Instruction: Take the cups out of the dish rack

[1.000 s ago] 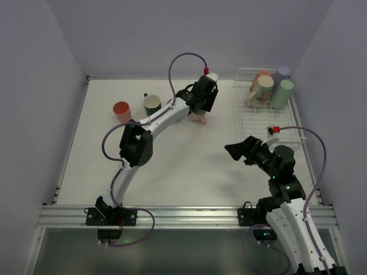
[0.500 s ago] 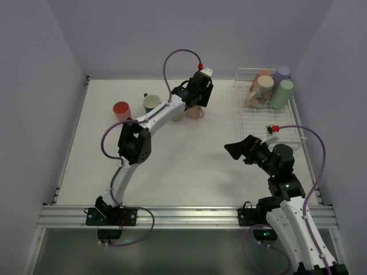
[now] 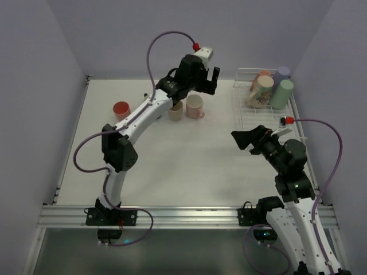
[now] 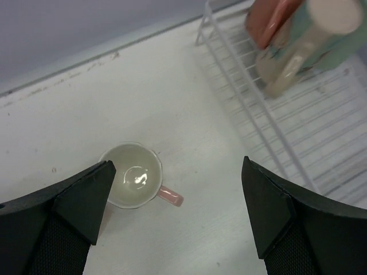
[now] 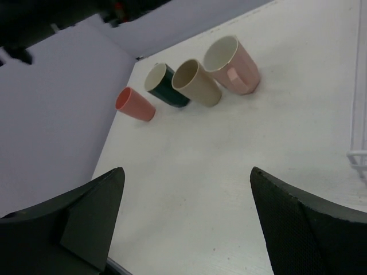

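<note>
Left hand is up high over the worktop, fingers spread wide with nothing between them. Straight beneath it stands the pink mug, upright, mouth up, clear of the fingers. It sits there because it ends a row of unloaded cups: tan cup just beside it, then dark green cup and red cup, all away from the dish rack.

Off to that hand's right, the rack holds four: cream cup, light green cup, lavender cup and salmon cup, bunched at its far end.

Right hand hangs wide open and empty, just beside the rack's near corner, probably staying out of the way.

A second ago the left hand was down around the pink mug; now it has let go and lifted, and the mug has settled next to the tan cup. The right hand has edged nearer the rack.
</note>
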